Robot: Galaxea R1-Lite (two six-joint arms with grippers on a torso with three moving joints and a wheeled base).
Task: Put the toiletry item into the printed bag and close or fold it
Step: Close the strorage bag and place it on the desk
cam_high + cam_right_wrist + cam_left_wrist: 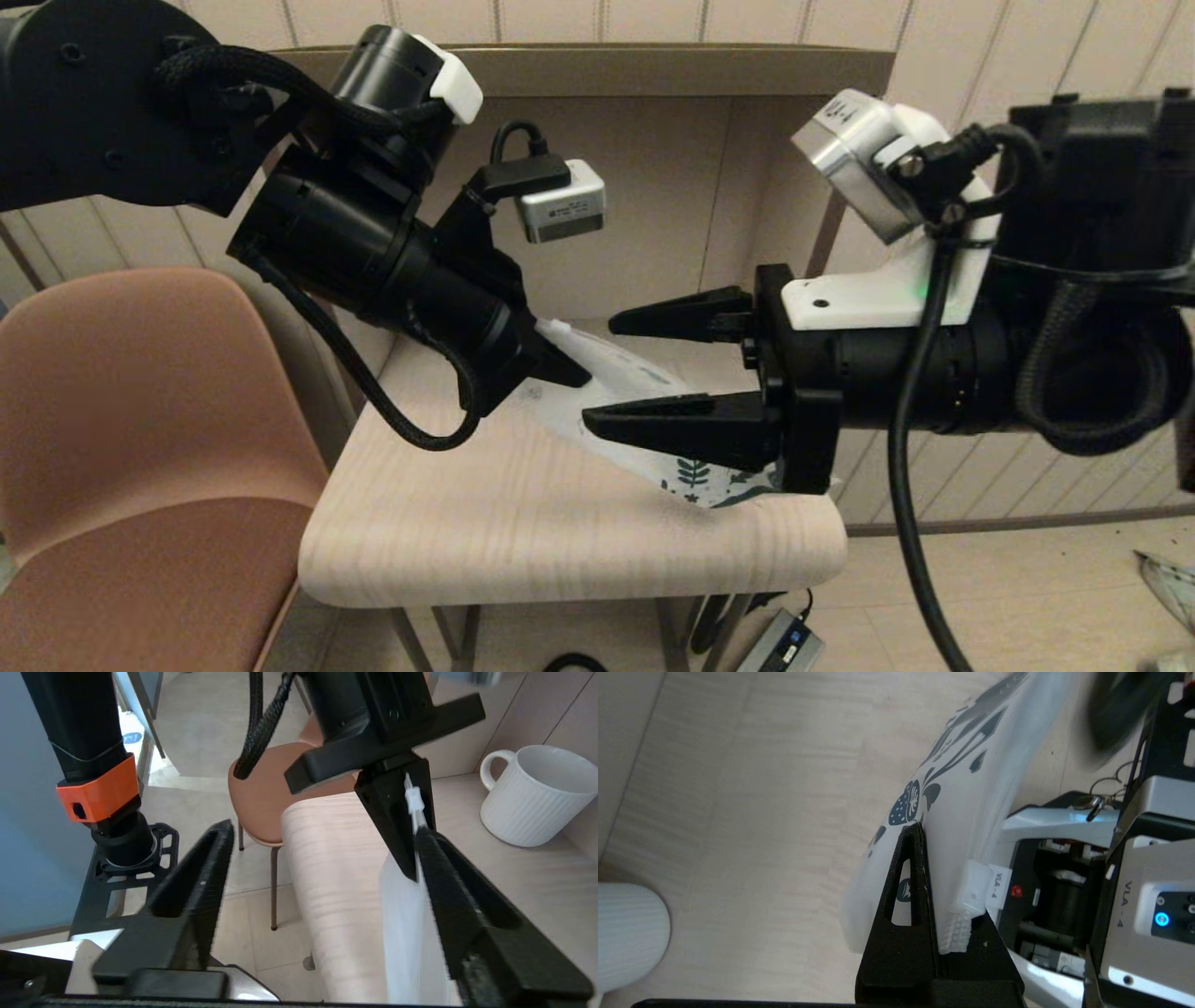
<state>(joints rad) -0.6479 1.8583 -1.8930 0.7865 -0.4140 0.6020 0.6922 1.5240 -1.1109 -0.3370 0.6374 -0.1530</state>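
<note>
The left pincer (560, 359) is pressed together on the upper end of the printed bag (635, 383) and holds this end lifted above the table (523, 523). In the left wrist view its two black fingers (908, 905) pinch the white sheet of the bag, and the small white slider of the bag's closure (973, 891) sits just beside them. From this held end the bag slopes down to the right side of the table, where its end with the dark teal leaf print (695, 476) is near the table edge. The right pincer (597, 373) is spread wide and points to the left, with one finger above the bag and the other finger (681, 425) in front of it. In the right wrist view one finger of the right pincer lies along the white edge of the bag (411, 933), just under the tip of the left pincer; I cannot tell if it touches the bag. The toiletry item does not show in any view, and I cannot tell whether it is inside the bag. A ribbed white mug (537, 795) stands at the back of the table, near the wall. A brown chair (140, 448) stands on the left of the table.
</note>
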